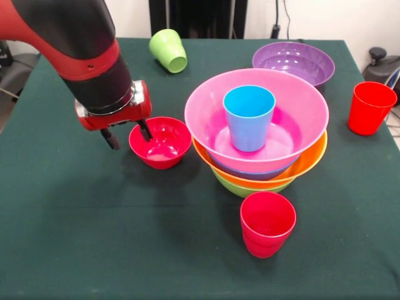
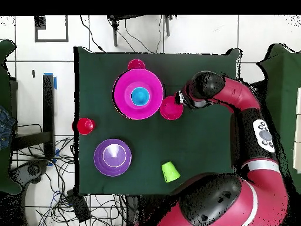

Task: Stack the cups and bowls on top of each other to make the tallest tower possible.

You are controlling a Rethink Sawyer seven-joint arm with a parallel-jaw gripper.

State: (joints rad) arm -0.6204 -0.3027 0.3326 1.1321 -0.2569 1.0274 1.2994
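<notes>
The tower stands mid-table: a pink bowl (image 1: 206, 115) on top, nested in blue (image 1: 250, 175), orange (image 1: 306, 164) and lime green (image 1: 237, 187) bowls. A sky blue cup (image 1: 249, 117) stands upright inside the pink bowl. My gripper (image 1: 129, 139) is open and straddles the near-left rim of the small red bowl (image 1: 164, 147), one finger (image 1: 145, 130) inside it and the other (image 1: 111, 139) outside. The red bowl sits on the cloth just left of the tower. In the overhead view the arm's end (image 2: 187, 99) is beside the red bowl (image 2: 170, 109), next to the pink bowl (image 2: 123, 97).
A red cup (image 1: 267, 223) stands in front of the tower and another red cup (image 1: 370, 107) at the right edge. A purple bowl (image 1: 294, 62) sits at the back right. A lime green cup (image 1: 169, 50) lies on its side at the back. The table has a dark green cloth (image 1: 75, 237).
</notes>
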